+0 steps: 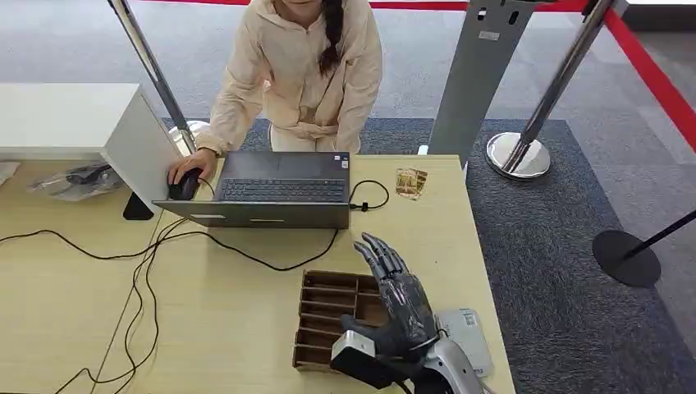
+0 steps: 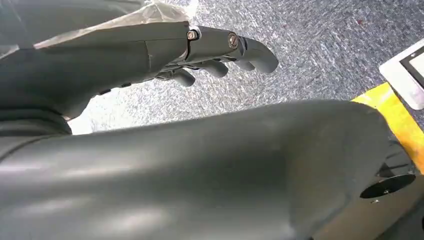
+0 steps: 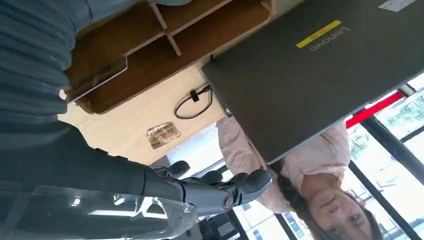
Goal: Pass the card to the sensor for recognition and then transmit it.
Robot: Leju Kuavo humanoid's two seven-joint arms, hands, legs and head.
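My right hand hovers over the wooden organizer, fingers spread, holding nothing. The card, small, gold-brown with a printed pattern, lies flat on the table beyond the laptop's right corner, near the far edge. My left hand hangs empty, fingers loosely apart, over carpet.

Right hand: dark grey segmented fingers, glossy metallic sheen, silver screws at joints; grey ribbed wrist cover; silver forearm. Left hand: same dark grey fingers, clear plastic wrap.
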